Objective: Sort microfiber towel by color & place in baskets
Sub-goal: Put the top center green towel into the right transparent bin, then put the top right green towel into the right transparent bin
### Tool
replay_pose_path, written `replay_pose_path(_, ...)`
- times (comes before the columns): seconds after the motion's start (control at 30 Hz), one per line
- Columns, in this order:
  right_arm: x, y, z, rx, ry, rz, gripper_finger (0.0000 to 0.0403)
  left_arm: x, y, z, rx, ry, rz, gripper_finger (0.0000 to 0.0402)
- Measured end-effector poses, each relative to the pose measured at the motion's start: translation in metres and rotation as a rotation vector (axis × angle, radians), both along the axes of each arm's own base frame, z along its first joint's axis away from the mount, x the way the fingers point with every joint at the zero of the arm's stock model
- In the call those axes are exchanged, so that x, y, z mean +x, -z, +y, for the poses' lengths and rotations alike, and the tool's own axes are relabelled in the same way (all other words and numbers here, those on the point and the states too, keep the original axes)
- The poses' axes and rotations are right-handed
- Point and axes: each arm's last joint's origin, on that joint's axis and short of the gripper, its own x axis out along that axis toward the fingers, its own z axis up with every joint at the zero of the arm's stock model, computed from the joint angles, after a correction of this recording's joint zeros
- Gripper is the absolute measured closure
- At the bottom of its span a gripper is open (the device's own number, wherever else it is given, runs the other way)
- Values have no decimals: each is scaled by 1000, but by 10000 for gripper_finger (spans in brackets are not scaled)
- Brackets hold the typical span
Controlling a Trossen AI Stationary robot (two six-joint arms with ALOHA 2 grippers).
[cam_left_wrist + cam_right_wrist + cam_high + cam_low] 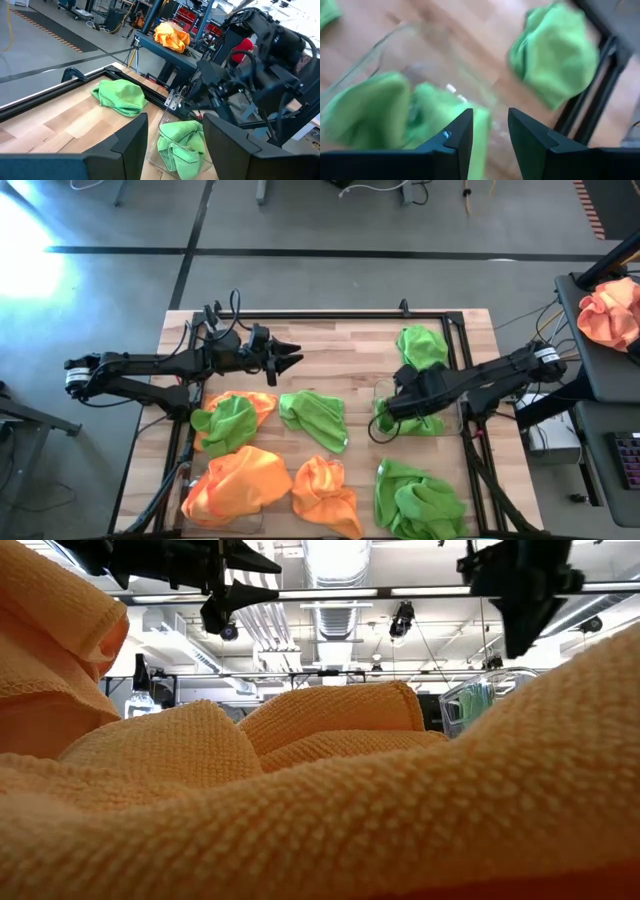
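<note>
Right gripper fingers parted above basket holding green towel.

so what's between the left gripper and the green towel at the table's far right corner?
Bare wood only. In the high view, the tabletop runs clear from the left gripper to that green towel; the left wrist view agrees.

- Bright, even light from above; a hard white glare on the floor at the high view's upper left.
- Right wrist view is blurred throughout.
- Low view: ceiling lights glow; an orange towel fills the foreground.
</note>
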Motion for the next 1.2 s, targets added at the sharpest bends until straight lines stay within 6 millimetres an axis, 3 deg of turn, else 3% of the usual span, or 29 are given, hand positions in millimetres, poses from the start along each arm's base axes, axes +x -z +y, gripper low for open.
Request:
replay_pose_path(0.43,0,-1,-77,-26,112,111,327,0,0,-2,57,63,13,228)
replay_pose_path(0.8,-11,0,-119,-101,146,204,327,-2,0,9,87,-5,21,228)
replay_pose_path(1.03,-20,11,-150,-99,187,221,326,-5,0,19,81,-81,18,228)
replay_pose_path(1.2,-23,23,-161,-172,225,205,335,-6,-3,24,80,-124,-10,228)
